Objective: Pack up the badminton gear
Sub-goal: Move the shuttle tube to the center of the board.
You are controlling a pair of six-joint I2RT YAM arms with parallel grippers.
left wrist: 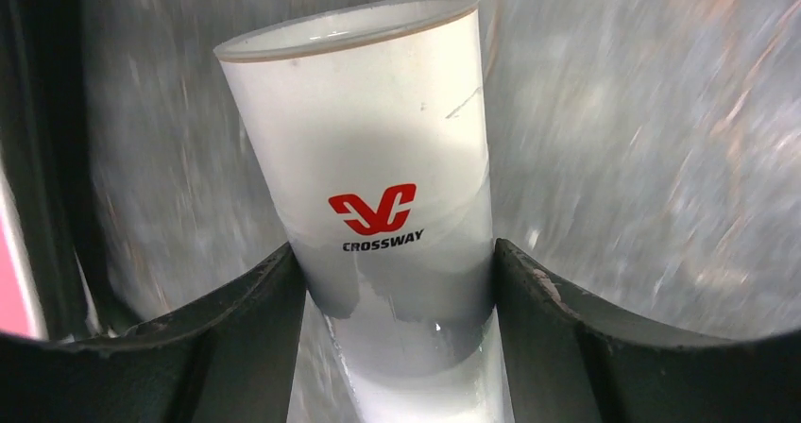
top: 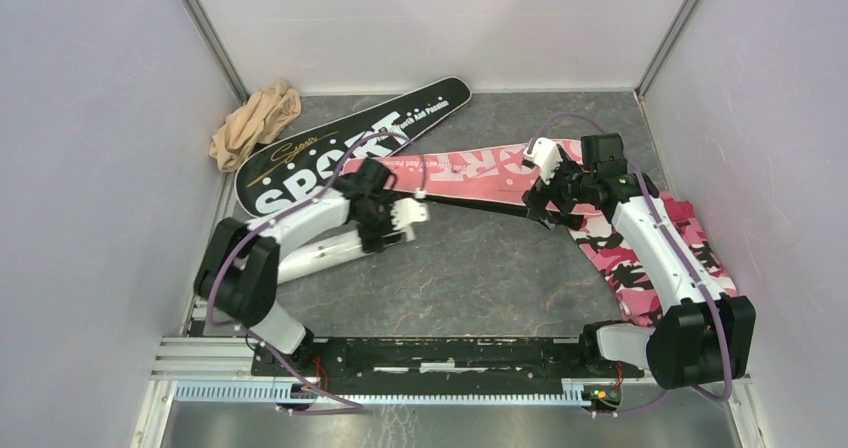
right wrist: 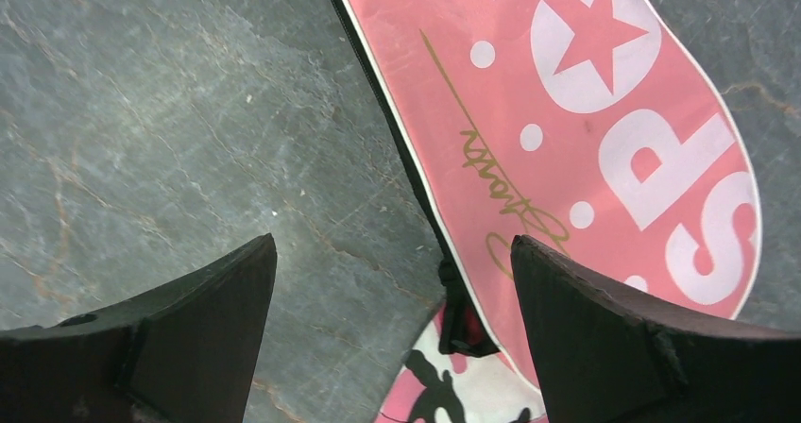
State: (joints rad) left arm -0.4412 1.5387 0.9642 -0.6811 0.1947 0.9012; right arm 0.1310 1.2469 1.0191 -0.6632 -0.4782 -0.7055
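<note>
Left claw (left wrist: 395,248) clamped on the tube (left wrist: 378,130); right claw (right wrist: 392,244) spread wide over the pink bag's edge.
The left pads press both sides of the tube near its logo, with the open end pointing away. The step looks like securing it for packing, so squeeze only enough to stop slipping without crushing it, and keep it level. The right claw hangs just above the pink bag's (right wrist: 605,111) dark edge, well placed to lift that edge. The black bag (top: 330,148) lies rear left.
</note>
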